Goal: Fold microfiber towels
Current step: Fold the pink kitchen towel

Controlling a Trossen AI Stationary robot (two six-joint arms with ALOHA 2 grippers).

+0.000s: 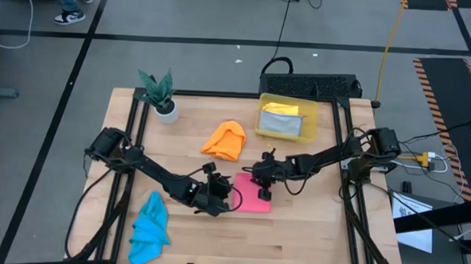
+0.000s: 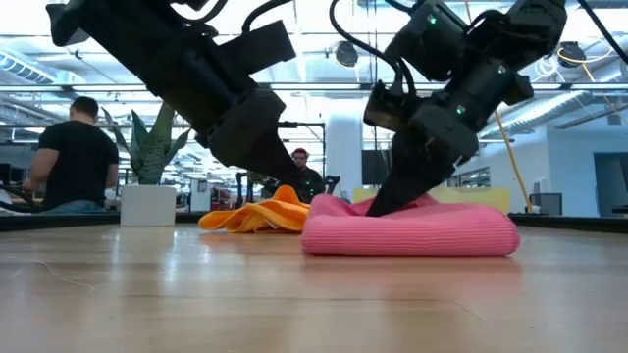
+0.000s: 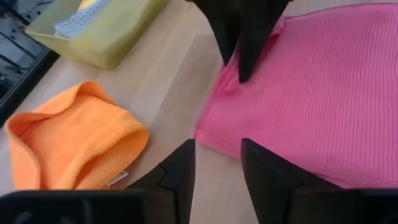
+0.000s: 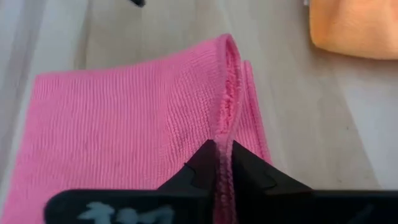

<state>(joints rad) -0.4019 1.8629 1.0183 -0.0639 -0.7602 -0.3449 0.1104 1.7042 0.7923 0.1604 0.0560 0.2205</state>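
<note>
The soft pink folded towel [image 4: 137,118] is pinched at its edge by our right gripper [image 4: 222,163]. Our left gripper [image 3: 216,163] is open, holding nothing. The see-through yellow plastic bin [image 1: 261,127] holds yellow [image 1: 279,108] and grey [image 1: 283,125] cloths.

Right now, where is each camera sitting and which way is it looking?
High: above, looking down; both arms, pink towel.
Low: table height, looking across; both arms above the towel.
Left wrist: on left arm; own open left claw beside the towel.
Right wrist: on right arm; right claw pinching the towel's edge.
Shared: all four show the pink towel.
</note>
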